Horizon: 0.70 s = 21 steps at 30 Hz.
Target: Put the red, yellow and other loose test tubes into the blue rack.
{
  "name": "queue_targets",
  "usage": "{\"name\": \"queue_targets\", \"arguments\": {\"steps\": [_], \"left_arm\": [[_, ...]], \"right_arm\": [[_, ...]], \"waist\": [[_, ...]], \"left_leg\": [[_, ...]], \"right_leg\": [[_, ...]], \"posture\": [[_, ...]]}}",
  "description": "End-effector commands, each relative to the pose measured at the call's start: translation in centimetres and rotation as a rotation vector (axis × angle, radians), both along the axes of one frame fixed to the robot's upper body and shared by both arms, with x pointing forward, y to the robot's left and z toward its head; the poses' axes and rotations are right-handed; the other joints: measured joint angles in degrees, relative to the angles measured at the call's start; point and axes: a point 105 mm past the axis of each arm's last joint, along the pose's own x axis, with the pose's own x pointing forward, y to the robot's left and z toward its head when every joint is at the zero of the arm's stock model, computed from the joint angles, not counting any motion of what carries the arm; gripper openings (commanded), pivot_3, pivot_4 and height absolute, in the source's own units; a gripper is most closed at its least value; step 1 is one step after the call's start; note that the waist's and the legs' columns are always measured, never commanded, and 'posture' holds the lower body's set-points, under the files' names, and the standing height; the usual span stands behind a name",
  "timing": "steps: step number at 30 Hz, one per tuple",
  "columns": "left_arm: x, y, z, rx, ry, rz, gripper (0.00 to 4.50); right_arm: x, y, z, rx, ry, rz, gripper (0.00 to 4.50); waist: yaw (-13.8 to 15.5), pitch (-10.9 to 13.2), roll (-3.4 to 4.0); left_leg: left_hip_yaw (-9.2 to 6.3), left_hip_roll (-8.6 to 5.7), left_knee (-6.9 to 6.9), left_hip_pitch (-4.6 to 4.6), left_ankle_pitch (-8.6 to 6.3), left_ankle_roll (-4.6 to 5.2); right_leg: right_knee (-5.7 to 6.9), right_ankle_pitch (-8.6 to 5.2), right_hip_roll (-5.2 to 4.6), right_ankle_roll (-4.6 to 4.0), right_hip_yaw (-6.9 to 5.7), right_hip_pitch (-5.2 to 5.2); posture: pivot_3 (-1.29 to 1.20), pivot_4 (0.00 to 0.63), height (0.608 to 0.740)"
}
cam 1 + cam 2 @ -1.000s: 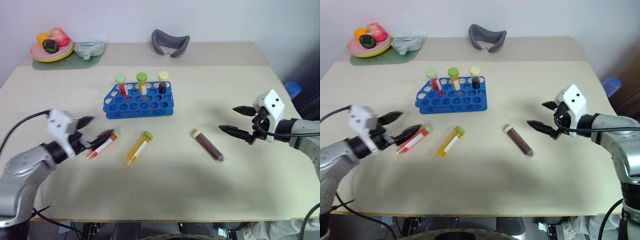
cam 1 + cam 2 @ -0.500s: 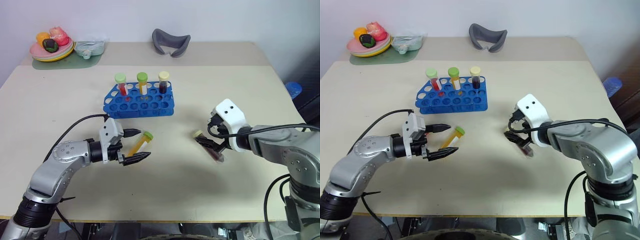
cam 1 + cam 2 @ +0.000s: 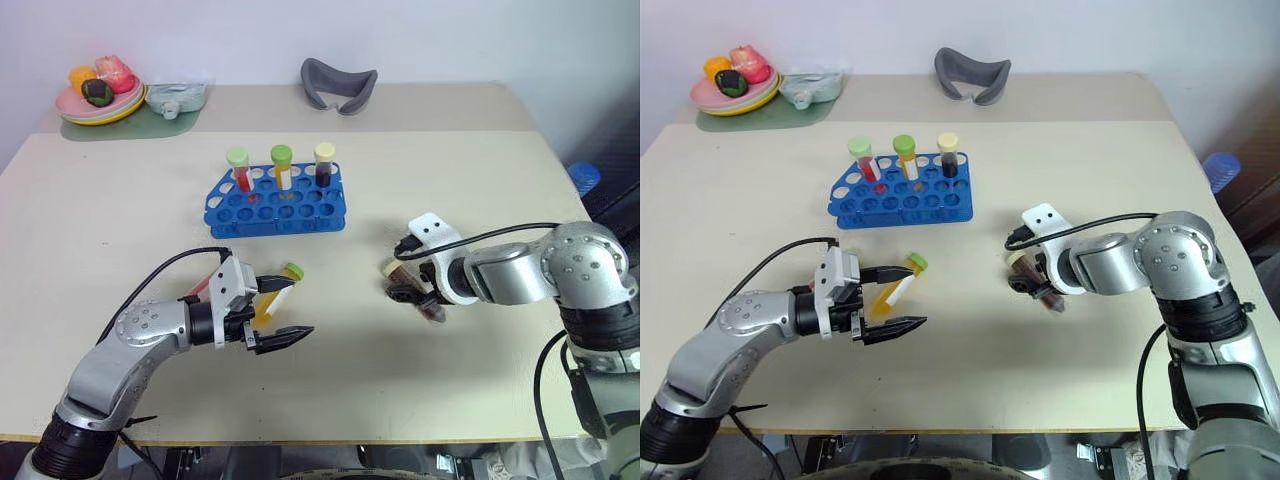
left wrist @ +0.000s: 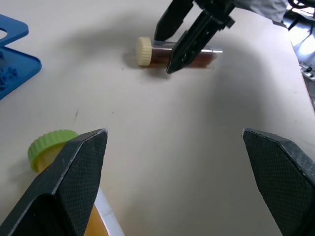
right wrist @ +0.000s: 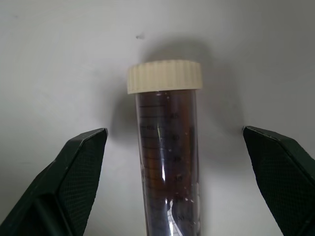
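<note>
Right wrist view: my right gripper (image 5: 172,187) straddles the brown tube (image 5: 167,162) lengthwise between wide-spread fingers (left gripper (image 3: 902,297) also spread).

Blue rack (image 3: 275,208); cream-capped brown tube (image 5: 166,147)

Both grippers stand with their fingers wide apart. The left gripper (image 3: 278,312) hangs low over the table (image 3: 330,380), and the yellow tube (image 3: 272,293) lies partly between its fingers; ahead of its tips the tabletop is bare as far as the right gripper (image 3: 1028,281). The red tube (image 3: 202,285) lies just behind its wrist, mostly hidden by the arm. The right gripper straddles the dark tube (image 5: 167,147), with bare table on both sides of the tube inside the fingers. Beyond both grippers stands the blue rack (image 3: 275,205), three capped tubes (image 3: 281,165) rising from its far row; its near holes are free.
</note>
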Motion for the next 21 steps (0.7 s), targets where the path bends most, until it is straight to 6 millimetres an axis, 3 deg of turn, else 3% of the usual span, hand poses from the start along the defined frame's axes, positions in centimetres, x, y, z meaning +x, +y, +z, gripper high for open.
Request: {"name": "queue_targets", "arguments": {"steps": [1, 9, 12, 16, 21], "left_arm": [[-0.3, -0.2, 0.7, -0.009, -0.044, -0.004, 4.48], [-0.2, -0.3, 0.7, -0.014, -0.052, 0.022, 4.48], [0.0, -0.2, 0.8, -0.016, -0.056, 0.033, 4.50], [0.1, 0.0, 0.7, -0.015, -0.056, 0.044, 4.50], [0.2, 0.1, 0.6, -0.012, -0.056, 0.047, 4.50]], "right_arm": [[-0.3, 0.3, -0.4, -0.051, 0.034, 0.014, 4.50], [-0.8, 0.6, -0.9, -0.092, 0.087, -0.058, 4.50], [-0.5, 0.8, -1.0, -0.106, 0.086, -0.070, 3.64], [-0.4, 1.2, -0.7, -0.118, 0.068, -0.054, 1.68], [-0.3, 1.5, -0.5, -0.106, 0.059, -0.057, 1.68]], "waist": [[0.0, 0.0, 0.00], [0.0, 0.0, -0.02], [0.0, 0.0, -0.02], [0.0, 0.0, -0.01], [-0.1, 0.0, -0.01]], "left_leg": [[0.00, 0.00, 0.00, 0.00, 0.00, 0.00], [-0.02, 0.00, 0.00, -0.02, -0.01, 0.01], [-0.03, 0.01, 0.00, -0.01, -0.01, 0.02], [-0.04, 0.01, 0.00, 0.01, -0.01, 0.02], [-0.03, 0.02, 0.00, 0.01, -0.01, 0.02]], "right_leg": [[0.00, 0.00, 0.00, 0.00, -0.01, 0.00], [-0.05, 0.00, -0.01, 0.00, -0.03, 0.02], [-0.04, 0.00, 0.01, 0.00, -0.03, 0.01], [-0.02, 0.00, 0.02, -0.01, -0.02, 0.01], [-0.03, -0.01, 0.02, -0.01, -0.02, 0.01]], "posture": [[0.00, 0.150, 0.740], [0.00, 0.150, 0.740], [0.00, 0.150, 0.740], [0.00, 0.150, 0.740], [0.00, 0.150, 0.740]]}}
